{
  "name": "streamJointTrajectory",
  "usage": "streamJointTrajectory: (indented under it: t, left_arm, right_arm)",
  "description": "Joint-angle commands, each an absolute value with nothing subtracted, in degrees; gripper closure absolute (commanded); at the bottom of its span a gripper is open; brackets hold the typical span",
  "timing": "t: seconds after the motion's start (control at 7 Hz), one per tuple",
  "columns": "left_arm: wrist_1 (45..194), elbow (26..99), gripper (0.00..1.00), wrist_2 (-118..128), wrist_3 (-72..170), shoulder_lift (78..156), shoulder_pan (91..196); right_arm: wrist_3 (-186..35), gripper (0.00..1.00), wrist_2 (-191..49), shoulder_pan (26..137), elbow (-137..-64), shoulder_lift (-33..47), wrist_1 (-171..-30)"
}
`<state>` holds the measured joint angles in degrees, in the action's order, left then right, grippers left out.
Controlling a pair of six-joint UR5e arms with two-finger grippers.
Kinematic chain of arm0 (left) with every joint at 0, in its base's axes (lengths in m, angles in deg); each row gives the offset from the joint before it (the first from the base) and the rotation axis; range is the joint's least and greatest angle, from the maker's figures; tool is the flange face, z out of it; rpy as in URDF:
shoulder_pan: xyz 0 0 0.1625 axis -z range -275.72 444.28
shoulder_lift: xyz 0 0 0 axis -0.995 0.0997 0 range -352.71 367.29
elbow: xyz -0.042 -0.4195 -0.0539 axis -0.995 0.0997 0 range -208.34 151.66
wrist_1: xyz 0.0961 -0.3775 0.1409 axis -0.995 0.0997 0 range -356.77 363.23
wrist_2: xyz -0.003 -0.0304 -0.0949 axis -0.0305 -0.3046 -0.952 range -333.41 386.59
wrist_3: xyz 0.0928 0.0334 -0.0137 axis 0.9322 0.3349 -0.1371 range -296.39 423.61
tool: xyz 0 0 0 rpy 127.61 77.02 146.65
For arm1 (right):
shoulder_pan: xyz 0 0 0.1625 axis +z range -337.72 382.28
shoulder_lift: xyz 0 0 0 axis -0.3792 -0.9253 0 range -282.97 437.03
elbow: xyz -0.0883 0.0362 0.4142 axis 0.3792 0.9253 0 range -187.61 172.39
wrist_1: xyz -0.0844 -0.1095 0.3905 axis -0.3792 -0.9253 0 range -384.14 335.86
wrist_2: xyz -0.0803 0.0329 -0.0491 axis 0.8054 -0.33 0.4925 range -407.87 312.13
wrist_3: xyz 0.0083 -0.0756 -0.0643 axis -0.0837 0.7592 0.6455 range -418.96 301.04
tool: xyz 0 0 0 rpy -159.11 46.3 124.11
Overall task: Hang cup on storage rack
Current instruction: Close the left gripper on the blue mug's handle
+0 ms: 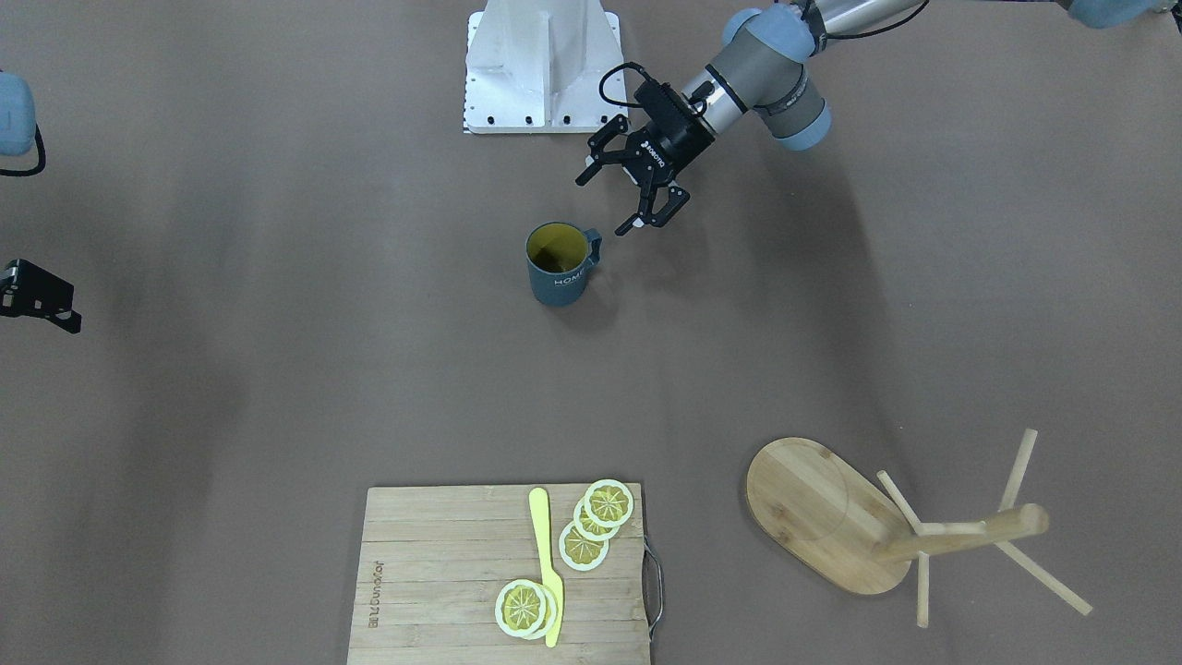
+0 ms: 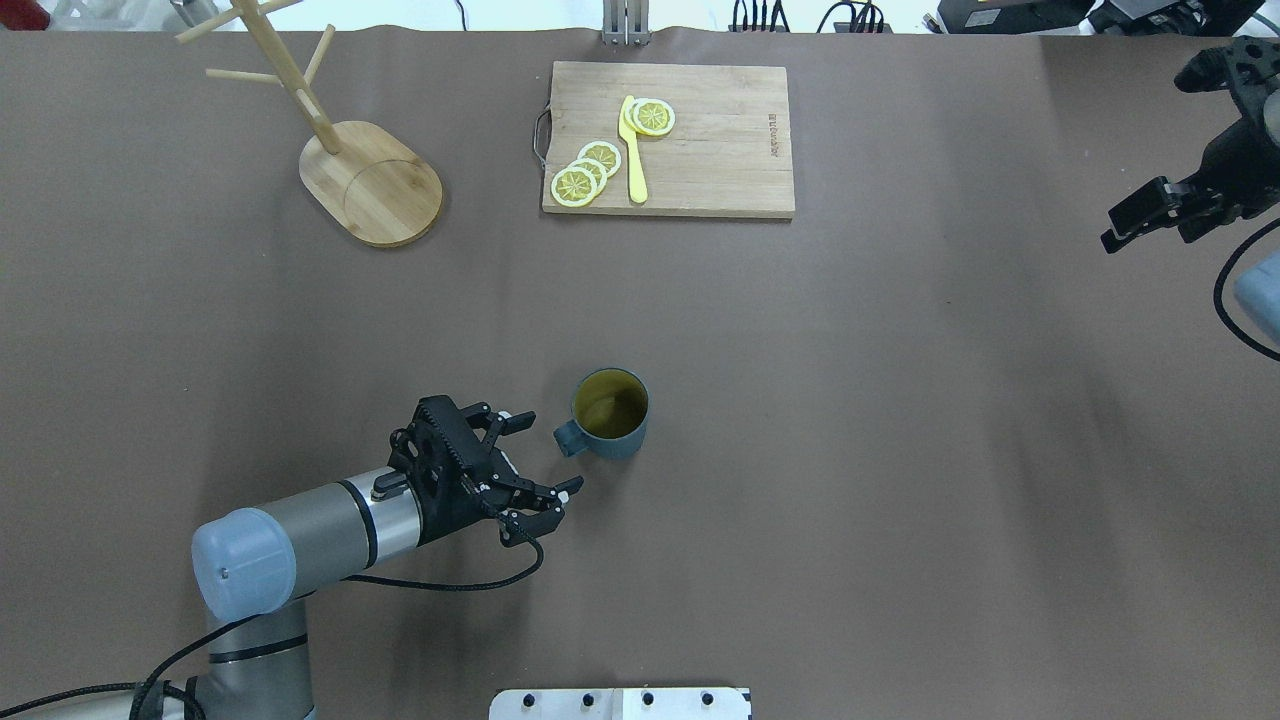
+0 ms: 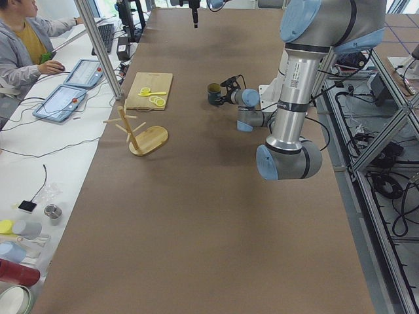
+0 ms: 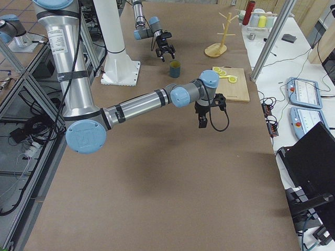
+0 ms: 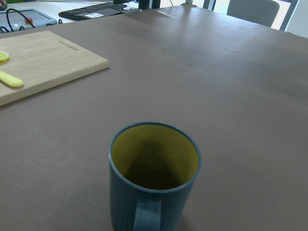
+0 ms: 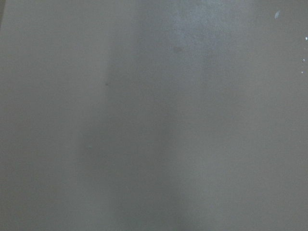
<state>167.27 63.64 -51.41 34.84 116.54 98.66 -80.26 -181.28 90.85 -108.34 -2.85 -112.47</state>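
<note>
- Front-facing: brown table. The cup stands upright near the robot's base, its handle turned toward the left claw, probably to offer the loop for grasping.
- Overhead: left claw spread wide, empty, tips just short of the handle. Storage rack well apart, far left. Right claw parked aside; wide open.
- Left wrist: handle faces the camera, so the approach looks aligned.

White lettering on the dark blue-grey cylindrical cup reads "HOME". The engraved mark on the slatted wooden cutting board is too small to read.
</note>
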Motion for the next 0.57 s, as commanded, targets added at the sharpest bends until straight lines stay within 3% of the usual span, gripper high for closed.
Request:
streamJointTrajectory:
  t: [0.0,0.43]
  left_arm:
    - [167.2,62.0,0.05,-51.1,34.9,117.9,98.4]
    - [167.1,61.1,0.13,-51.0,35.0,118.5,98.5]
  right_arm:
    - [-78.6,0.00,-181.4,91.6,-108.4,-4.1,-112.5]
    - [-78.5,0.00,-181.4,91.8,-108.9,-4.9,-112.3]
